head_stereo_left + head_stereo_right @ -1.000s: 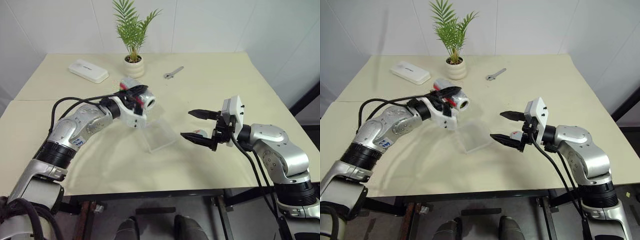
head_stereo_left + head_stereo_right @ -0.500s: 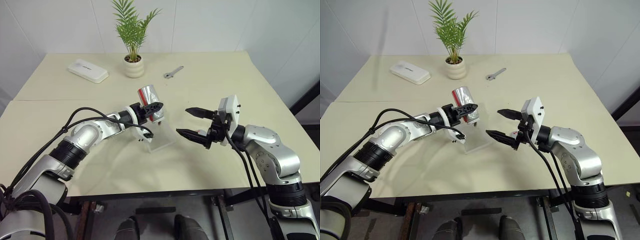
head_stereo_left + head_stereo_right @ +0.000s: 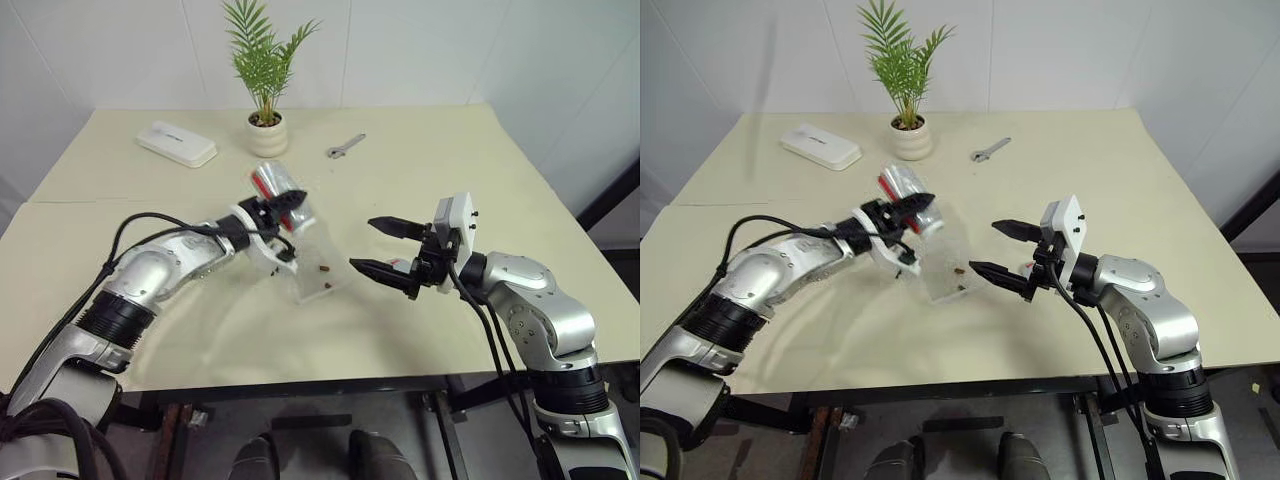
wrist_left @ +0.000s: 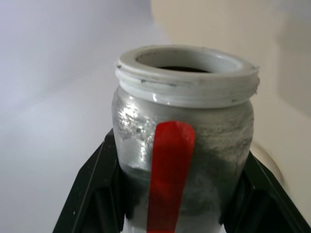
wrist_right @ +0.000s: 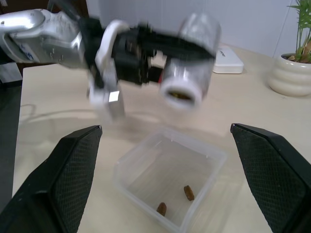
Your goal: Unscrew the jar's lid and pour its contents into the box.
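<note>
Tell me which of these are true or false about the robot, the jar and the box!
1. The left gripper holds the jar. True.
2. The jar's lid is screwed on. False: its mouth is open.
3. Two small brown pieces lie in the clear box. True.
4. The right gripper is shut on a wrench. False: it is open and holds nothing; the wrench lies on the table.
5. The plant pot lies tipped over. False: it stands upright.
</note>
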Tool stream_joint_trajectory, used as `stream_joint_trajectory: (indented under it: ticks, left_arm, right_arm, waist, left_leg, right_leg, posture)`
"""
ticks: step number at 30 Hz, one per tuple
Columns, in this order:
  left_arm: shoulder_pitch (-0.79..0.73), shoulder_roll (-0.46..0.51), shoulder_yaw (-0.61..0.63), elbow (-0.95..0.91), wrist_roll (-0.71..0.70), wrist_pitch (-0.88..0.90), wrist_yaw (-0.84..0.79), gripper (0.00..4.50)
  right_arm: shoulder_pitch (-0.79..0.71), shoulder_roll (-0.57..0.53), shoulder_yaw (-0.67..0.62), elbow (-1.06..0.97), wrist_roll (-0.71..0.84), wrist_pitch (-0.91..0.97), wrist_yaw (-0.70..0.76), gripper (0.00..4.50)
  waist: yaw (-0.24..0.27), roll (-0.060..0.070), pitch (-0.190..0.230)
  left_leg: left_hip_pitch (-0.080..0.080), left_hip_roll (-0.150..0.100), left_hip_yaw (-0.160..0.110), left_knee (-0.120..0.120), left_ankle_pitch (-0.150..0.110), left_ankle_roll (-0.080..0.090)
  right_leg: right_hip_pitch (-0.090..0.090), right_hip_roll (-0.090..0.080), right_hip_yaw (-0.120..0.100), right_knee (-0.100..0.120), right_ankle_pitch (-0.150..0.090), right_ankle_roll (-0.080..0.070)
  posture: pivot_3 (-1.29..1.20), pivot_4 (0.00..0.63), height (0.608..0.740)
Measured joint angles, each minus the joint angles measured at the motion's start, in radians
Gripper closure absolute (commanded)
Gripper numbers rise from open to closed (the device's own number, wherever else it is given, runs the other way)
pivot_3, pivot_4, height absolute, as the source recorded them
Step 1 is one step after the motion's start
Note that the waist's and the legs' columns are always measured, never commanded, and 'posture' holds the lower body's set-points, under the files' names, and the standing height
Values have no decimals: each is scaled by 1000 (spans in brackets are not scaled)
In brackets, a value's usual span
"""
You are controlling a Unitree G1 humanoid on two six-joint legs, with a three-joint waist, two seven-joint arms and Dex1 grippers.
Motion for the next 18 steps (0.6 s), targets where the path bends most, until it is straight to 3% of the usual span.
stream_joint_trajectory:
  ticks: [3, 6, 11, 15, 18]
  left_arm:
    - [76, -97, 163, 21, -307, 141, -175, 2547]
    - [129, -217, 350, 26, -611, 399, -307, 2547]
    - [149, -332, 730, 7, -995, 784, -284, 2547]
    - [190, -337, 928, 4, -1154, 918, -209, 2547]
    - [239, -308, 970, 49, -1175, 869, -195, 2547]
  right_arm:
    - [4, 0, 1, 0, 0, 0, 12, 26]
    - [6, -2, 1, 0, -2, -1, 24, 26]
    - [9, -12, 1, 1, -3, -3, 40, 26]
    - [8, -16, 2, 15, -4, -3, 56, 26]
    - [5, -17, 12, 30, -5, -3, 71, 26]
  waist:
    - [1, 0, 0]
    - [-1, 0, 0]
    - [-13, 0, 0]
    - [-26, -1, -1]
    - [-24, -2, -1]
  left_leg:
    - [0, 0, 0, 3, 0, 0]
    - [0, 0, 0, 5, 0, 1]
    - [1, 1, -2, 5, 1, 1]
    - [2, 1, -2, 5, 1, 1]
    - [2, 1, -2, 5, 1, 1]
  right_leg:
    - [1, 0, 0, 1, 0, 0]
    - [1, 1, 1, 2, 0, 0]
    - [2, 2, 1, 3, 2, 3]
    - [3, 2, 1, 3, 2, 3]
    - [3, 3, 1, 3, 2, 3]
  posture:
    - [0, 150, 740]
    - [0, 150, 740]
    - [0, 150, 740]
    - [0, 150, 740]
    - [0, 150, 740]
